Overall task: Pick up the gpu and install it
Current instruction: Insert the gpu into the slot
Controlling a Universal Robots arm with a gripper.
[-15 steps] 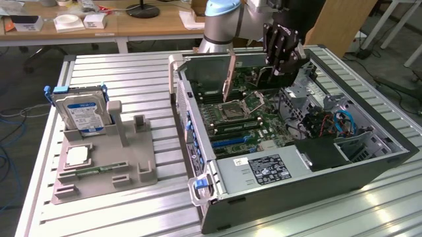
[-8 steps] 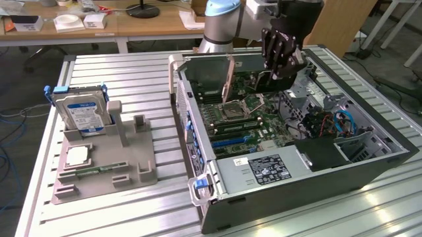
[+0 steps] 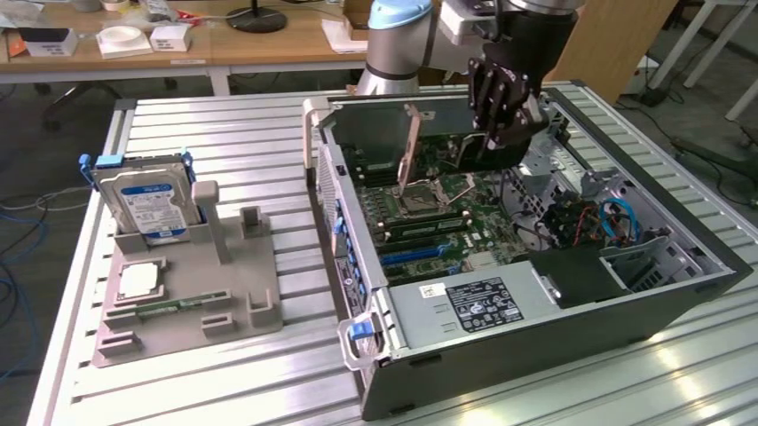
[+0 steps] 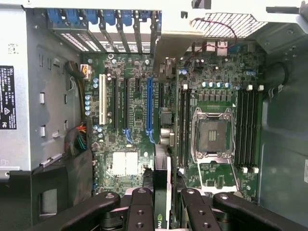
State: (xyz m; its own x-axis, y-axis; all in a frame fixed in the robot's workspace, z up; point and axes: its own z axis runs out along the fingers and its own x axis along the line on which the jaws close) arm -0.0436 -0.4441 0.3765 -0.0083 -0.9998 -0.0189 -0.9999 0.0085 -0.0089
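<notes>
The bench [image 3: 225, 373], a slatted metal surface, carries an open computer case [image 3: 663, 306] lying on its side, and to the exterior view's left a grey holder tray [image 3: 255, 315] with a silver hard drive [image 3: 145, 206] standing upright in it. Inside the case the motherboard [image 4: 130, 139] lies flat, with an empty processor socket [image 4: 210, 137] and a row of expansion slots, among them a long blue slot [image 4: 148, 108].

The arm hangs over the case's far end with the end effector [image 3: 503, 133] pointing down, its fingers [image 4: 139, 211] clamped from either side on the gpu [image 4: 162, 192]. The card hangs edge-down between them, directly beneath the wrist and above the board, its silvery bracket [image 4: 168, 45] reaching toward the case's rear wall, where the slot covers sit.

The card's long axis runs parallel to the slots. Judged from the wrist view, it hangs just beside the blue slot, offset a little toward the socket, and not yet seated
</notes>
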